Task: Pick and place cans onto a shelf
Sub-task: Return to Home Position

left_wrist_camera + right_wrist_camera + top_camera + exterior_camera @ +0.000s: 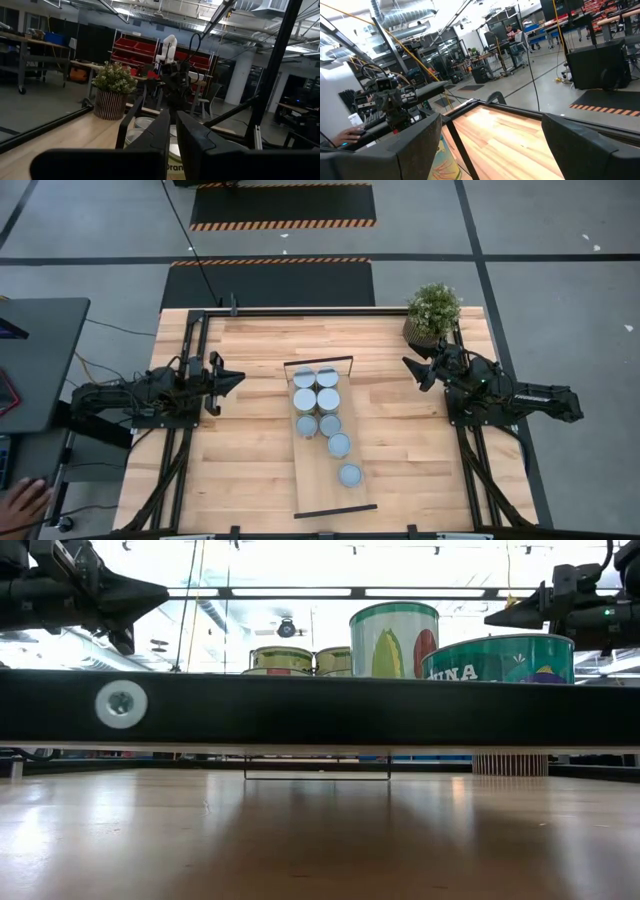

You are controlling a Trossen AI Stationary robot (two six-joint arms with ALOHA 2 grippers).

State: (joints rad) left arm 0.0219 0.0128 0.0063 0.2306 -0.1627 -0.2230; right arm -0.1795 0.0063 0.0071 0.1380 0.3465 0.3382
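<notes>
Hand [22, 502]: a person's, resting off the counter's [250, 465] near left corner.
Left gripper [238, 379]: clenched on nothing, raised over the counter's left side, pointing at the shelf and well apart from it.
Shelf [318, 485]: lies in the middle of the counter, running from far to near.
Cans [304, 401]: all upright on the shelf, in pairs at the far end with singles trailing toward the near end.
Plant [433, 310]: far right corner.
Right gripper [410, 366]: released, fingers spread wide, empty, raised near the plant and apart from the shelf.
</notes>
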